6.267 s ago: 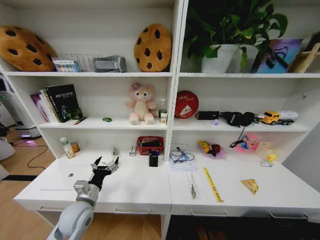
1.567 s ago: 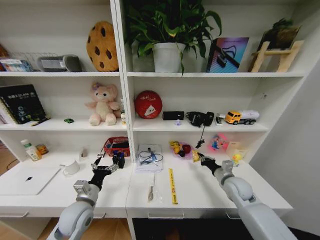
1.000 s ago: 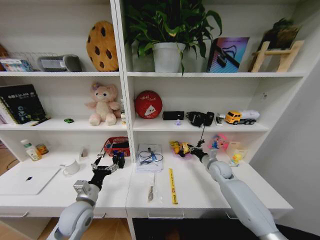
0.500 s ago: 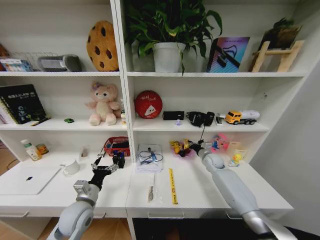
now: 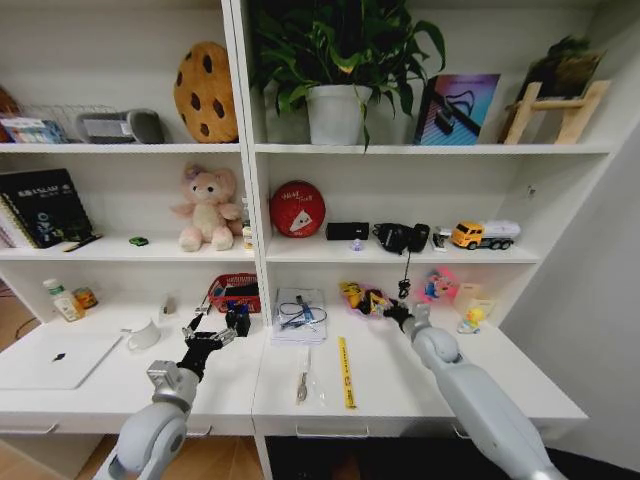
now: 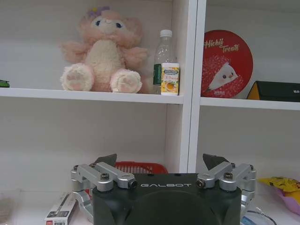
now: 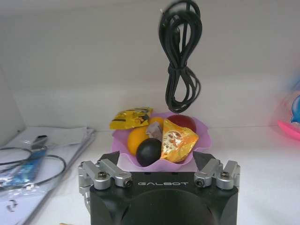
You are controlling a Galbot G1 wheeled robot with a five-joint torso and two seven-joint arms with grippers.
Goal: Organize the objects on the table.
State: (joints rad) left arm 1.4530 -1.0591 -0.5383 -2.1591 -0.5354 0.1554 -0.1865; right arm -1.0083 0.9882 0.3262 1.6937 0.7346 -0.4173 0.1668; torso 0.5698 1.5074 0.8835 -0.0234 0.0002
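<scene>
The right gripper [image 5: 396,313] is held fingers apart, empty, just before the wavy pink bowl [image 7: 199,140] of wrapped snacks on the long white table [image 5: 400,385]. The left gripper [image 5: 208,330] is parked spread above the table, near the black pen holder and red basket.

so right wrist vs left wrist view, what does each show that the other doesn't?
Right wrist alone: the open right gripper, with a black cable dangling above it and papers beside it. Left wrist alone: the open left gripper, the pink plush bear, a bottle, a red round tin and a red basket. Shared: the pink bowl of fruit and snack packets, the white table and white shelving.
</scene>
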